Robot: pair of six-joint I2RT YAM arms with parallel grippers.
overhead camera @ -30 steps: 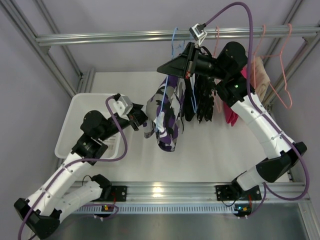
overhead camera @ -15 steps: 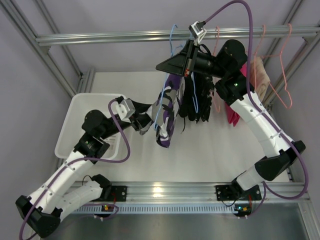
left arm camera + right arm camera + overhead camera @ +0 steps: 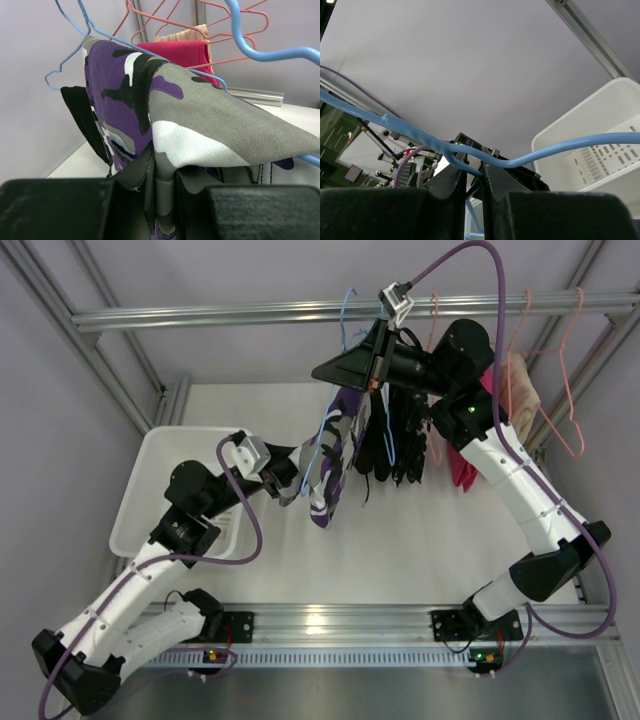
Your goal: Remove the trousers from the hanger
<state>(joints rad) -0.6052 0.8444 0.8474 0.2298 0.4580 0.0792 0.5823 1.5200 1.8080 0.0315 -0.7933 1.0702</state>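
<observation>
The purple, white and black camouflage trousers (image 3: 330,455) hang over a blue hanger (image 3: 345,315) on the rail; they fill the left wrist view (image 3: 150,100). My left gripper (image 3: 285,480) is shut on their lower fold (image 3: 167,185) and holds it out to the left. The plain black trousers (image 3: 395,445) hang just right of them on a second blue hanger, showing dark at the left of the left wrist view (image 3: 80,107). My right gripper (image 3: 345,370) is up by the rail, shut on the blue hanger's wire (image 3: 470,167).
A white bin (image 3: 160,480) sits on the table at the left, under my left arm. A bright pink garment (image 3: 462,470) and a beige one (image 3: 520,390) hang further right on pink hangers (image 3: 560,370). The metal rail (image 3: 200,315) crosses the top.
My left gripper has barely moved, still holding the camouflage trousers' lower part. The right gripper shifted slightly up-left with the hanger.
</observation>
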